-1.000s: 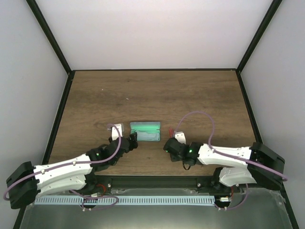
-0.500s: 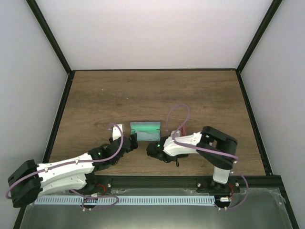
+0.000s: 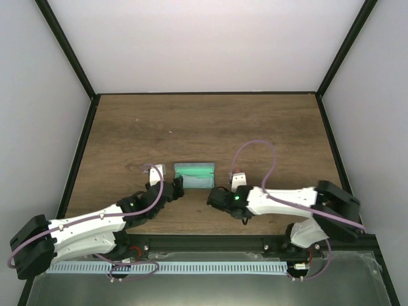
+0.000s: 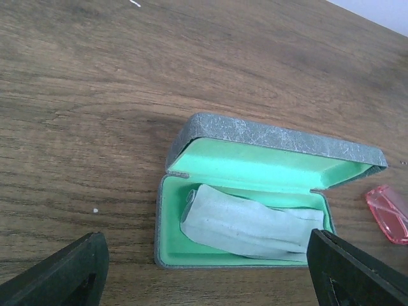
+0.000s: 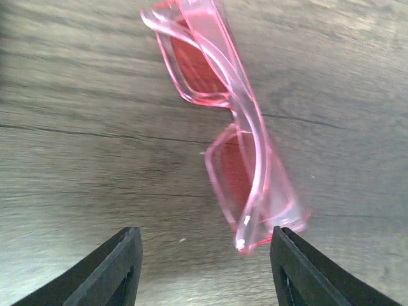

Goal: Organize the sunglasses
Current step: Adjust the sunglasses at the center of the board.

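Observation:
The sunglasses [image 5: 233, 166], pink frame with red lenses and folded arms, lie on the wood just ahead of my right gripper [image 5: 204, 245]. That gripper is open, and the glasses' near end sits close inside its right finger without being held. In the left wrist view the sunglasses [image 4: 389, 213] show at the right edge, beside the open grey case [image 4: 274, 137]. The case has a green lining, and a pale blue cloth [image 4: 248, 223] lies rolled inside it. My left gripper [image 4: 207, 255] is open and hovers at the case's near side. From above, the right gripper [image 3: 215, 196] is right of the case [image 3: 194, 172].
Both arms reach in from the near edge, the left gripper [image 3: 175, 188] at the case's left front corner. A black frame edges the wooden table [image 3: 210, 124], and white walls stand behind it. A purple cable loops over each arm.
My right gripper swung left toward the case, then drew back slightly and opened its jaws; the sunglasses now lie loose on the table. The left arm has stayed still.

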`<state>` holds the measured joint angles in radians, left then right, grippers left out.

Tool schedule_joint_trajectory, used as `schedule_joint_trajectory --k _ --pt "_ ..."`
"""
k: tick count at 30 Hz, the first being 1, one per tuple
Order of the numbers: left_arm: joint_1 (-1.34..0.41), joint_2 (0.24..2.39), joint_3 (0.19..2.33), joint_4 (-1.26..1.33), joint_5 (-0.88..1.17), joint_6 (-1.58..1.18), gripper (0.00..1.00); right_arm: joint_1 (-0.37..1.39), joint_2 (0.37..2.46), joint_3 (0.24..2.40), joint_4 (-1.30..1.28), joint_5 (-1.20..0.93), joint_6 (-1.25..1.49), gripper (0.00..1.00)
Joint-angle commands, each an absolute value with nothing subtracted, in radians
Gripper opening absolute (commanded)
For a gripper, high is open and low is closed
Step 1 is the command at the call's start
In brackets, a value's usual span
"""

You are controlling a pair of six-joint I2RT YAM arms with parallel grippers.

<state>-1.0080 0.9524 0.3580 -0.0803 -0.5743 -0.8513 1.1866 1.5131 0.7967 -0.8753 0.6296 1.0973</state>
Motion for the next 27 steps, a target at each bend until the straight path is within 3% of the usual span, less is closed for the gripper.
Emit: schedule_joint_trajectory --k 1,6,14,23,27 --pt "-0.999 0.937 0.347 -0.059 -0.563 -0.832 0.87 1.168 1.305 0.726 -0.639 0.539 0.931 0.58" --pt "-0.999 0.935 0.343 -0.041 -0.54 -0.824 0.87 0.981 1.167 0.668 -0.513 0.405 0.802 0.57" --pt "-1.0 0.926 0.338 -0.021 -0.522 -0.809 0.87 0.734 1.235 0.706 -0.525 0.317 0.768 0.52" --pt "-1.0 0.932 0.325 0.015 -0.473 -0.795 0.87 0.643 1.22 0.644 -0.455 0.279 0.721 0.52" --pt "-1.0 0.913 0.32 0.015 -0.471 -0.794 0.87 0.637 1.178 0.619 -0.407 0.195 0.73 0.42"
